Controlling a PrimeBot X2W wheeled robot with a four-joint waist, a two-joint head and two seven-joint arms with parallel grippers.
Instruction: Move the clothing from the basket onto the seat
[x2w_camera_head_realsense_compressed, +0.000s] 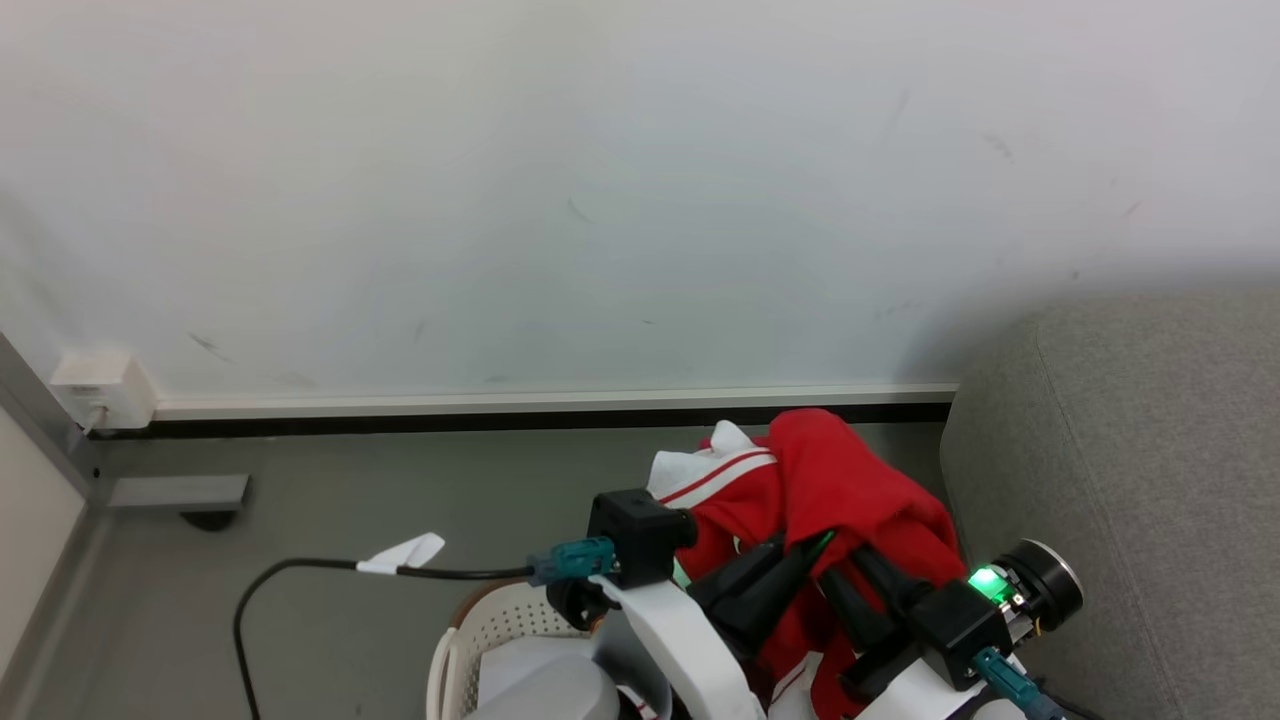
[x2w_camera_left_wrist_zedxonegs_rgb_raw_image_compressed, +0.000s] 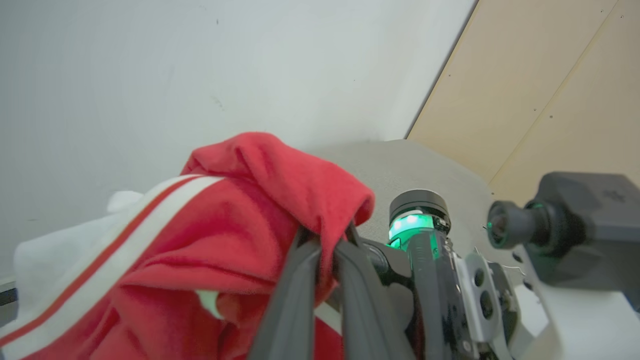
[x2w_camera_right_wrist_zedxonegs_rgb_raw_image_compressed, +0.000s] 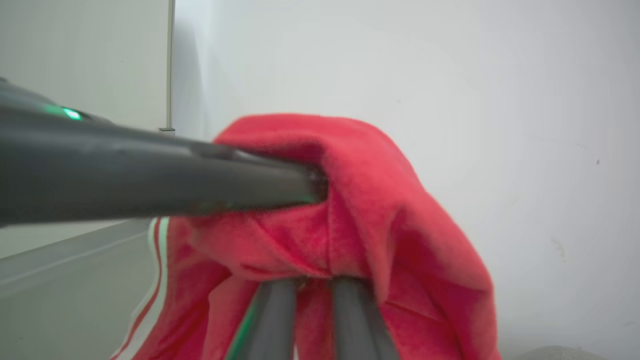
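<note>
Clothing (x2w_camera_head_realsense_compressed: 850, 480) is hanging in a bunch from both sets of fingers at the lower centre of the head view. The left gripper (x2w_camera_left_wrist_zedxonegs_rgb_raw_image_compressed: 325, 242) is pinching a red fold, its fingers nearly closed on it. The right gripper (x2w_camera_right_wrist_zedxonegs_rgb_raw_image_compressed: 311, 281) is clamping the cloth just beside it, the tips almost meeting. Below them, the arms are hiding whether the hem is clear of the basket (x2w_camera_head_realsense_compressed: 495, 620). The grey seat (x2w_camera_head_realsense_compressed: 1130, 450) is lying at the right of the frame, nearer the right arm, so the carry probably goes rightward.
</note>
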